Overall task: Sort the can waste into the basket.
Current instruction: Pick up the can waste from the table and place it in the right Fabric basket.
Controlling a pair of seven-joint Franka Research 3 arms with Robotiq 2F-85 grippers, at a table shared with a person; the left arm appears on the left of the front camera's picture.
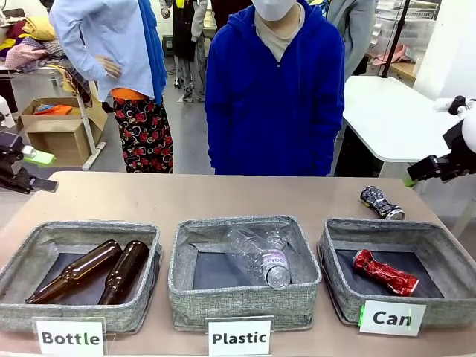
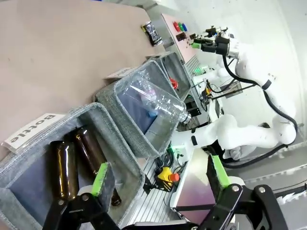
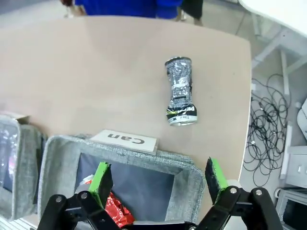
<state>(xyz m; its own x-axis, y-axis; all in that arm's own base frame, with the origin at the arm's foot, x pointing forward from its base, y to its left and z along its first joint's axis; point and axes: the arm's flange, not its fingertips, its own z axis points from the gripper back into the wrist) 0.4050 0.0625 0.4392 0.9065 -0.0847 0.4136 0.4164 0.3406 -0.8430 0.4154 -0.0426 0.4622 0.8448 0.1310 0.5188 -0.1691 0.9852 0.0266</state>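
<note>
Light: bright and even, from above | Shadows: soft and small on the table point(image 1: 223, 197) | Glare: shiny spots on the plastic bottle point(image 1: 264, 256) | Blur: none | Edges: wrist views looked bent

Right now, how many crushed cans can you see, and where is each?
2. The red crushed can lies inside the Can basket. The black and silver crushed can lies on the table behind that basket, outside it. None seems hidden.
</note>
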